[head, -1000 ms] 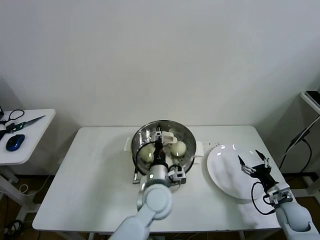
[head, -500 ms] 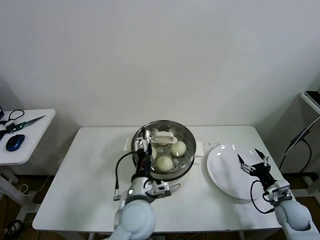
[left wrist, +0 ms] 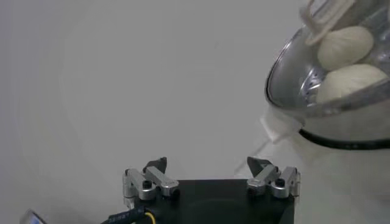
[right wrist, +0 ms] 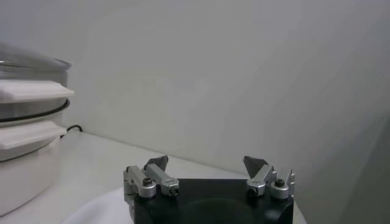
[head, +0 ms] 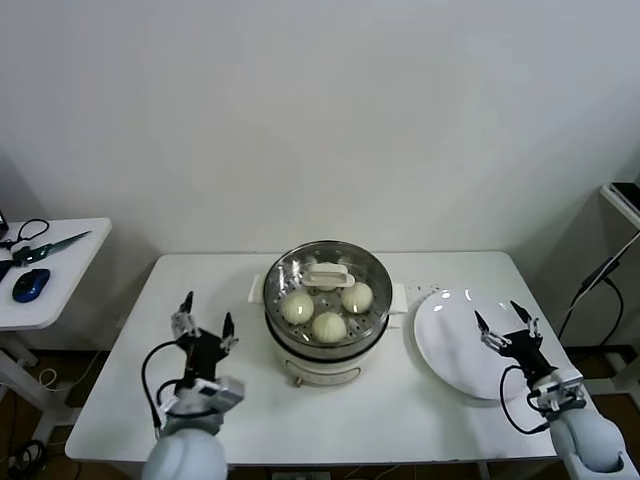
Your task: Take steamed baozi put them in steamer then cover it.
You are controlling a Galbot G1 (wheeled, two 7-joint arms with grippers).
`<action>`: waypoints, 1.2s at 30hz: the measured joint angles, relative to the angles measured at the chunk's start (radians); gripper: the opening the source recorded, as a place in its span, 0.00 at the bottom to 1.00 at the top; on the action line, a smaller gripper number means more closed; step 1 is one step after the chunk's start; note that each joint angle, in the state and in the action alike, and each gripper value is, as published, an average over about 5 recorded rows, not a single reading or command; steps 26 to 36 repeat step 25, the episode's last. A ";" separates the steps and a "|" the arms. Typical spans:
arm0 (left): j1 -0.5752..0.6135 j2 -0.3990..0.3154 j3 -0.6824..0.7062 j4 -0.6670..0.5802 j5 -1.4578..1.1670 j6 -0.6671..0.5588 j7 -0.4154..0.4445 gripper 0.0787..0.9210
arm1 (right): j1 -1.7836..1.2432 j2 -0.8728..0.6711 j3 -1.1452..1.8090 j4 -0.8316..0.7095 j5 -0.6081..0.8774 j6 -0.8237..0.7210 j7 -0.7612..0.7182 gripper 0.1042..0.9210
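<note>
I see the cover sitting on the steamer, buns inside. My left pincer and right pincer are both released, holding nothing, above the worktop.

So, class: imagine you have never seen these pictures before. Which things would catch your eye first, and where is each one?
The shiny steamer at the middle of the white table draws the eye first, its glass cover on and three baozi showing through it. To its right lies a bare white plate, with the right end effector open above it. The left end effector hovers open over the table, left of the steamer.
</note>
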 measured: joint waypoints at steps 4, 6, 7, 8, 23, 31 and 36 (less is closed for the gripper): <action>0.071 -0.020 -0.104 0.035 -0.205 -0.181 -0.030 0.88 | -0.014 0.004 0.007 0.010 0.005 0.004 -0.005 0.88; 0.099 -0.026 -0.141 0.054 -0.298 -0.262 -0.041 0.88 | -0.021 0.006 0.011 0.014 0.009 0.005 -0.009 0.88; 0.111 -0.028 -0.157 0.064 -0.340 -0.298 -0.046 0.88 | -0.025 0.007 0.013 0.015 0.011 0.006 -0.011 0.88; 0.120 -0.031 -0.172 0.073 -0.379 -0.330 -0.050 0.88 | -0.029 0.009 0.015 0.015 0.012 0.007 -0.013 0.88; 0.193 -0.059 -0.299 0.153 -0.670 -0.582 -0.052 0.88 | -0.065 0.019 0.037 0.019 0.038 0.024 -0.037 0.88; 0.196 -0.060 -0.303 0.154 -0.677 -0.589 -0.049 0.88 | -0.066 0.019 0.038 0.020 0.039 0.025 -0.038 0.88; 0.196 -0.060 -0.303 0.154 -0.677 -0.589 -0.049 0.88 | -0.066 0.019 0.038 0.020 0.039 0.025 -0.038 0.88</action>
